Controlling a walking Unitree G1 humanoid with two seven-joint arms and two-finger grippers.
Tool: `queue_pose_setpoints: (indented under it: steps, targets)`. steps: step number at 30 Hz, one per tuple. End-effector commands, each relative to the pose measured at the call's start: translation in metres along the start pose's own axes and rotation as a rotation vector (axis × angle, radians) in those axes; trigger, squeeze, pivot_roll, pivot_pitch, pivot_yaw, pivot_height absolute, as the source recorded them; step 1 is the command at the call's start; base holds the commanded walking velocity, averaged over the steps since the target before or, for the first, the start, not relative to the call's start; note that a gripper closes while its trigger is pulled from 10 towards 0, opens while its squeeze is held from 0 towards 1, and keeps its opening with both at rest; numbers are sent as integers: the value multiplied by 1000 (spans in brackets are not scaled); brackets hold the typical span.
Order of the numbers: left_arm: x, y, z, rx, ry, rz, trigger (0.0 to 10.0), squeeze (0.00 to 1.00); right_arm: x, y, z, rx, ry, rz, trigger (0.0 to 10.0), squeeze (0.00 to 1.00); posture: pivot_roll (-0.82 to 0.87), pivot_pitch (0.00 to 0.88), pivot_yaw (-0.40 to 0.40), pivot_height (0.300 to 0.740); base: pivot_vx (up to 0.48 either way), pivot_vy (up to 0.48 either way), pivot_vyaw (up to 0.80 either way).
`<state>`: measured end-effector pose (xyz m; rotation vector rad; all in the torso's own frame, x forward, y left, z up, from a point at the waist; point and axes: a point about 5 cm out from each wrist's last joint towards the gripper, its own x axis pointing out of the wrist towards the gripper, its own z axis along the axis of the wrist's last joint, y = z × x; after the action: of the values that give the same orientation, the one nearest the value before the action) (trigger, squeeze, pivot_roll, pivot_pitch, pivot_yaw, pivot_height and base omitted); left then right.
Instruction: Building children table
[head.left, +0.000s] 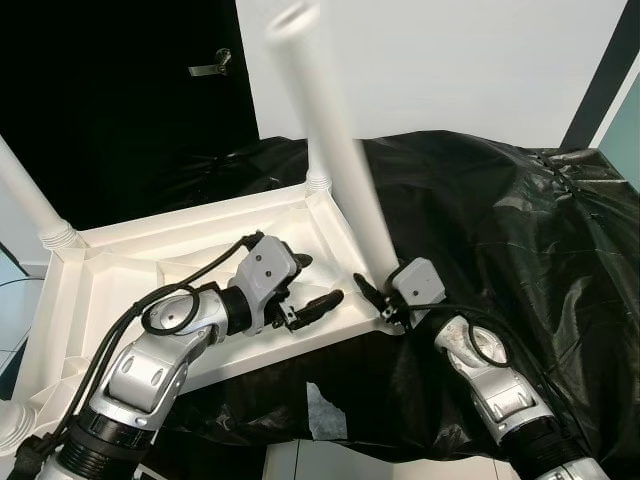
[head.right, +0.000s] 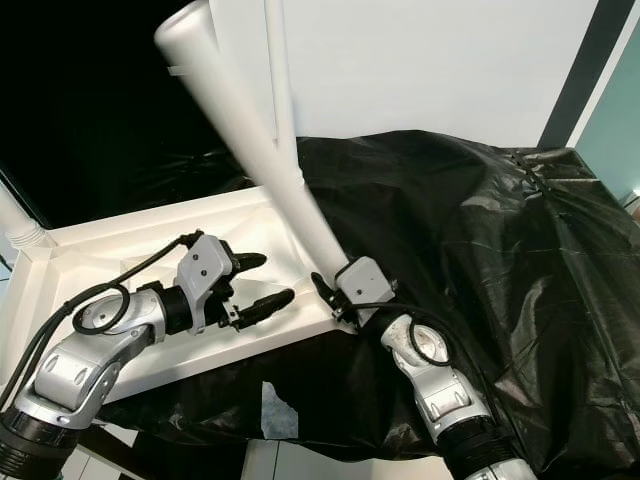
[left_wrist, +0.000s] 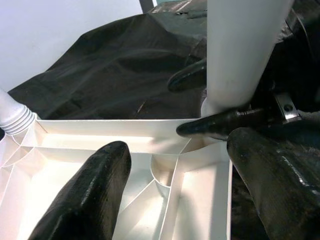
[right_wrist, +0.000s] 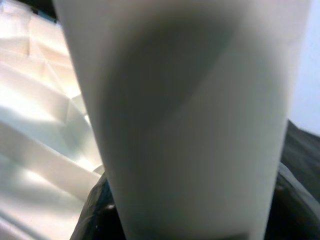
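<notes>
Right end effector (head.left: 378, 298) pinches base of white table leg (head.left: 335, 150), fingers either side of tube, at near corner of upturned white tabletop (head.left: 130, 260); leg tilts toward camera. Left end effector (head.left: 322, 285) spread wide, holds nothing, hovers over ribbed underside just beside that corner. Second leg (head.left: 318, 160) stands upright in far corner socket, third leg (head.left: 30, 200) at left corner. Tabletop lies on black plastic sheet (head.left: 500, 220). White wall (head.left: 450, 60) behind, dark door at left.
</notes>
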<state>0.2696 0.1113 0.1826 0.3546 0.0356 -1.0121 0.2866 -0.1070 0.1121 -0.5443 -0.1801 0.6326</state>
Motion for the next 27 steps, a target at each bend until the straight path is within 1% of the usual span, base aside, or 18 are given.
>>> queue_pose_setpoints:
  steps: [1,4,5,6,7,8,9,12,13,14,15,17,20,21,22,23,24,27]
  targets:
    - [-2,0,4,11,-2,-43,10000,0,-20,27,-45,67,236,96,10000,0,60,0,61,740,0,0,0]
    - [-3,1,4,12,-2,-41,10000,0,-20,26,-45,134,221,72,10000,0,62,0,59,740,0,0,0]
    - [-3,1,4,12,-2,-39,10000,0,-20,25,-45,202,211,46,10000,0,66,0,58,740,0,0,0]
    - [-3,1,4,12,-2,-39,10000,0,-20,25,-45,202,211,46,10000,0,66,0,58,740,0,0,0]
    - [-4,1,4,12,-2,-38,10000,0,-20,25,-44,250,204,27,10000,0,66,0,58,740,0,0,0]
    - [-4,0,4,11,-1,-37,10000,0,-19,22,-43,350,188,-21,10000,0,67,0,57,740,0,0,0]
    - [-4,0,4,11,-1,-37,10000,0,-19,22,-43,350,188,-21,10000,0,67,0,57,740,0,0,0]
    - [-5,0,4,10,0,-38,10000,0,-19,18,-41,525,161,-100,10000,0,63,0,59,740,0,0,0]
    - [-5,0,4,10,0,-38,10000,0,-19,18,-41,525,161,-100,10000,0,63,0,59,740,0,0,0]
    - [-5,0,4,10,0,-39,10000,0,-18,18,-41,558,159,-115,10000,0,62,0,61,740,0,0,0]
    - [-5,0,4,10,0,-39,10000,0,-18,18,-41,558,159,-115,10000,0,62,0,61,740,0,0,0]
    - [-4,0,4,10,0,-41,10000,0,-19,16,-42,603,159,-142,10000,0,60,0,63,740,0,0,0]
    - [-4,-1,4,10,0,-42,10000,0,-19,16,-43,621,161,-154,10000,0,60,0,63,740,0,0,0]
    - [-4,0,4,10,1,-44,10000,0,-20,14,-44,663,163,-179,10000,0,61,0,62,740,0,0,0]
    - [-4,-1,4,11,1,-45,10000,0,-22,12,-47,734,159,-212,10000,0,63,0,63,740,0,0,0]
    - [-4,-1,4,11,1,-45,10000,0,-22,12,-47,734,159,-212,10000,0,63,0,63,740,0,0,0]
    - [-4,0,4,11,2,-43,10000,0,-23,11,-48,795,156,-239,10000,0,63,0,62,740,0,0,0]
    - [-4,0,4,11,2,-42,10000,0,-24,12,-48,829,151,-248,10000,0,64,0,62,740,0,0,0]
